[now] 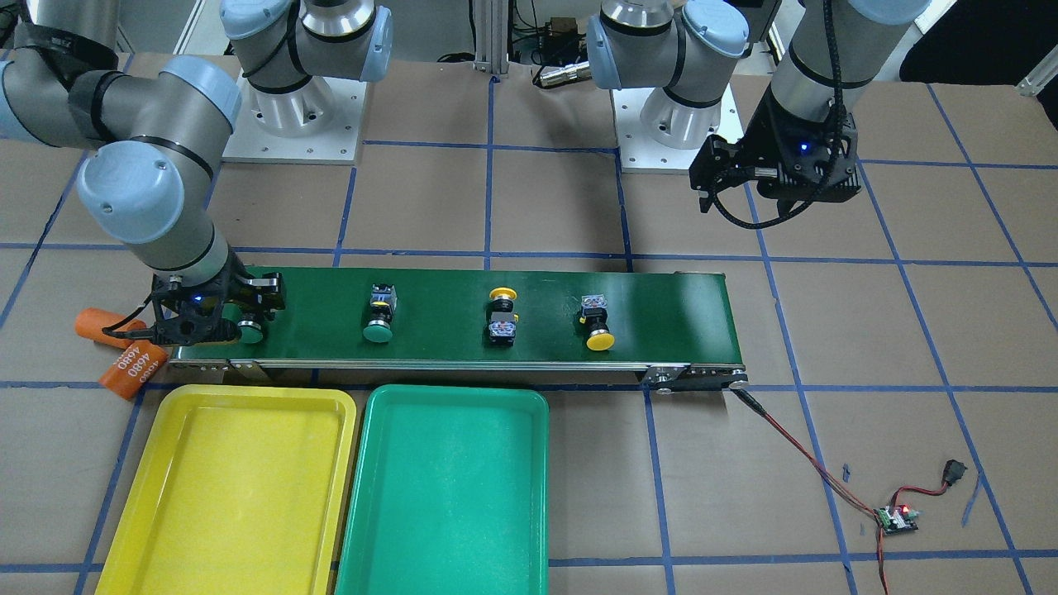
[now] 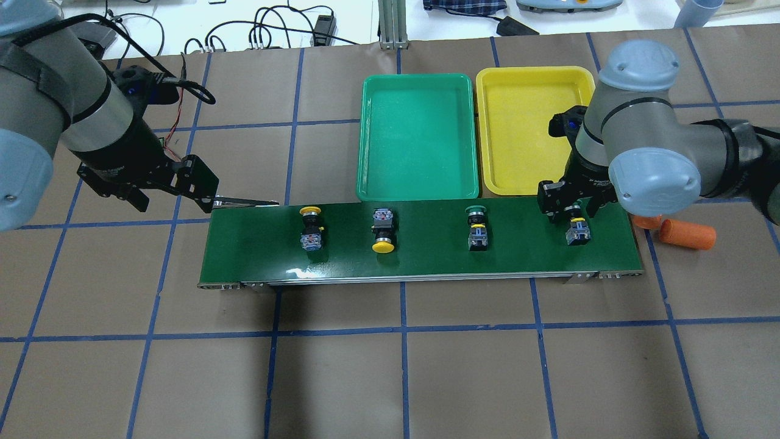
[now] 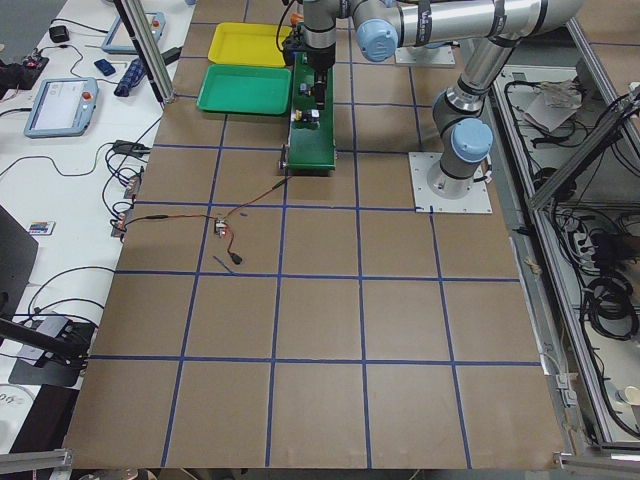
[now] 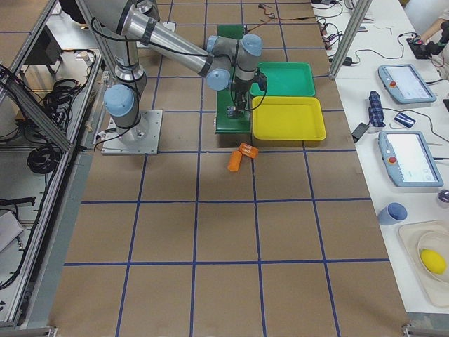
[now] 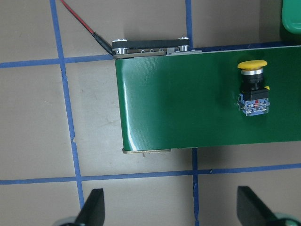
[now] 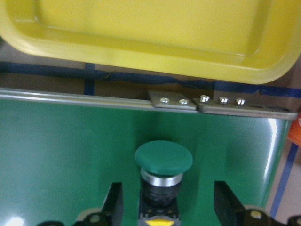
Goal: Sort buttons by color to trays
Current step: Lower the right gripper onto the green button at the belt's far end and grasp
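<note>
The right gripper (image 2: 573, 207) sits low over the right end of the conveyor belt (image 2: 426, 256). Its fingers (image 6: 114, 205) are spread either side of a green-capped button (image 6: 163, 157), with a gap showing on each side, so nothing is grasped. That button lies on its side with its cap towards the far edge of the belt. Just beyond that edge are a bolted metal bracket (image 6: 197, 104) and then the rim of the yellow tray (image 2: 530, 76).

The green tray (image 2: 417, 82) lies just left of the yellow one, both on the far side of the belt. The right arm's wrist hides the yellow tray's right near corner in the overhead view.

Three more buttons lie along the belt to the left: a second green button (image 2: 477, 227), then a yellow button (image 2: 382, 233) with its cap towards the near edge, then another yellow button (image 2: 311, 225).

The left gripper (image 5: 171, 207) hovers off the belt's left end with its fingers wide apart and holding nothing.

Two orange cylinders (image 2: 685, 235) lie on the table just past the belt's right end. A red wire (image 5: 77, 19) runs off from the belt's left far corner.
</note>
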